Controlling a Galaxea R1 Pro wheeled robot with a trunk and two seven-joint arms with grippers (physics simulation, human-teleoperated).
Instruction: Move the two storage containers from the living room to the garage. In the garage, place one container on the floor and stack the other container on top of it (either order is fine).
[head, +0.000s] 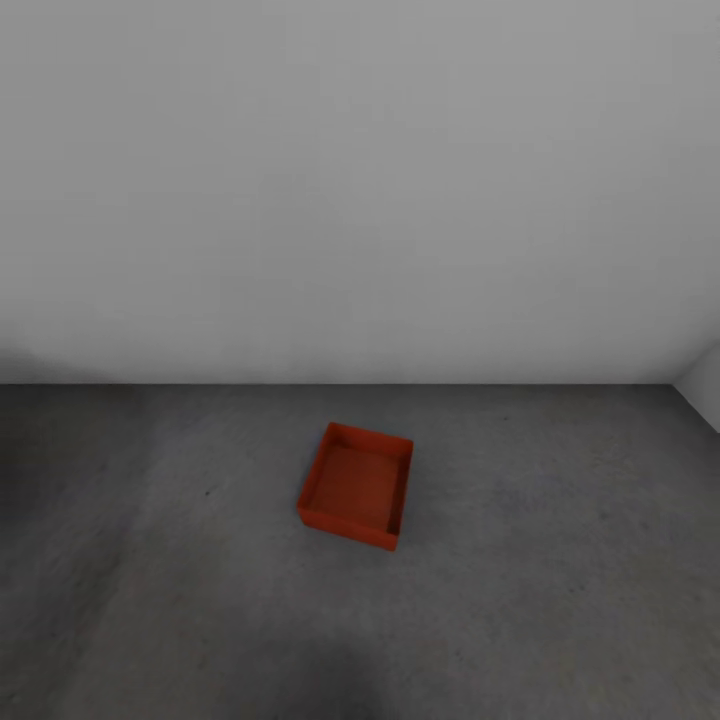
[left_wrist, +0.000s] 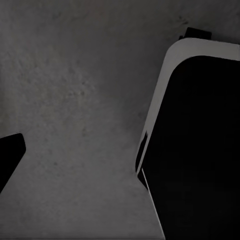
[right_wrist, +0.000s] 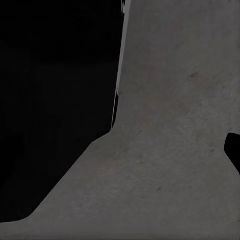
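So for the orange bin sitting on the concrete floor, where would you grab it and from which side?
The orange bin sits open side up on the floor, away from the wall, turned slightly askew. Its walls are thin and it has no lid or handles, so the top rim is probably the best hold: come from above and pinch one wall, or take two opposite walls, one gripper each.

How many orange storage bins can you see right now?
1. A single storage container sits open side up on the grey concrete floor, a little short of the pale wall. A second one may be outside the pictures.
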